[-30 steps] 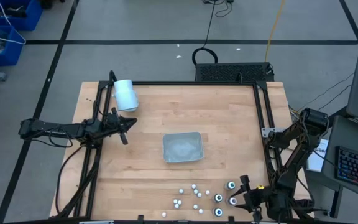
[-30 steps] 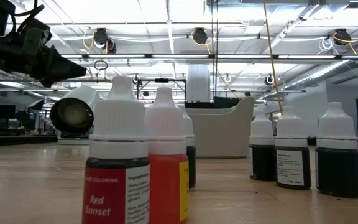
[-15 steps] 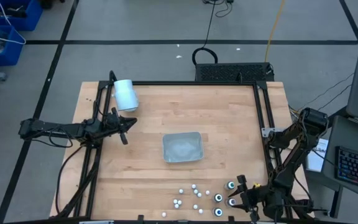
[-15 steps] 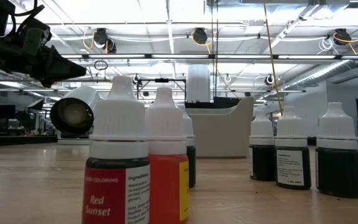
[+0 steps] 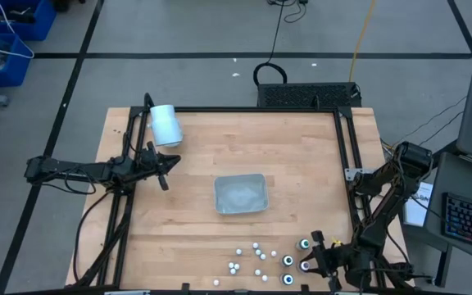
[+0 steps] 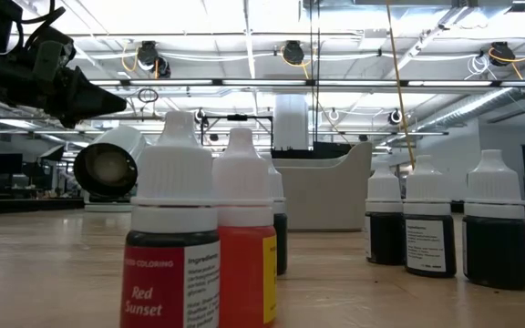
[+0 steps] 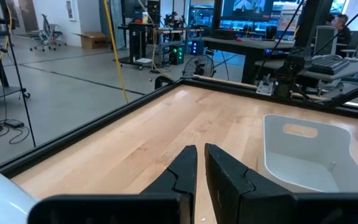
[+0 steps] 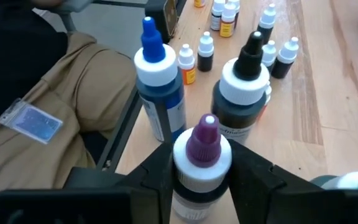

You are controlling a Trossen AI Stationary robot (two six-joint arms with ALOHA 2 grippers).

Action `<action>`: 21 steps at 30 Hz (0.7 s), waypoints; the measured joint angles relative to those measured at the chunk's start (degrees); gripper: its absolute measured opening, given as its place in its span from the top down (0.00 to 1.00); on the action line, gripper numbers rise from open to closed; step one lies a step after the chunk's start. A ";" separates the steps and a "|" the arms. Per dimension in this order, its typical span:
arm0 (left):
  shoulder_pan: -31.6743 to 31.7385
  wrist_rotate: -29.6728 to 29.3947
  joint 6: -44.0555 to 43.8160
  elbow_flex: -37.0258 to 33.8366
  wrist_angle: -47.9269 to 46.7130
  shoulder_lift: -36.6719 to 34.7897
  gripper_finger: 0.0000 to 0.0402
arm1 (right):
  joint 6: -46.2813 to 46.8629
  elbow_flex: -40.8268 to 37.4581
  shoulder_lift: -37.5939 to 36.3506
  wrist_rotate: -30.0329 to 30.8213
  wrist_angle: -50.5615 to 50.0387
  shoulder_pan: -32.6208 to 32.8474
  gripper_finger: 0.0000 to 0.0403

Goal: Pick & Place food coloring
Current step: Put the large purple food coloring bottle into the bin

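Several food coloring bottles stand upright on their bases near the table's front edge: small white-capped ones (image 5: 256, 256) and bigger dark ones (image 5: 288, 260). In the right wrist view my right gripper (image 8: 202, 171) is shut on a bigger bottle with a purple tip (image 8: 204, 134). A blue-tipped bottle (image 8: 156, 68) and a black-tipped bottle (image 8: 244, 81) stand just beyond it. In the high view this gripper (image 5: 311, 262) is at the table's front right. My left gripper (image 5: 165, 168) hangs shut at the left, clear of everything. The grey tray (image 5: 240, 194) sits mid-table. My right gripper pinches the purple-tipped bottle by its white collar (image 8: 201, 163), one finger (image 8: 157, 171) on each side. The fingers slant down from the table's right side. The bottle is upright between them; the gripper hides its base.
A large white cylinder (image 5: 165, 124) lies at the far left corner. A black frame rail (image 5: 347, 164) runs along the table's edges. A person in tan clothing (image 8: 61, 118) is close beyond the table's edge by the bottles. Bare wood lies between the tray and the bottles.
My right gripper has edged toward the table's left, in among the bigger bottles at the front right. The bottles and the left arm have kept still.
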 joint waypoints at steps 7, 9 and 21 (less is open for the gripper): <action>0.00 0.00 0.00 0.00 0.00 0.01 0.91 | -1.09 0.04 0.00 -4.79 3.55 -0.30 0.73; 0.00 0.00 0.00 0.00 0.00 0.00 0.91 | -3.25 0.86 0.00 -5.86 4.31 -0.28 0.73; -0.01 -0.02 0.02 0.00 0.04 0.01 0.91 | -14.88 10.57 -4.77 -3.40 -7.01 -0.85 0.73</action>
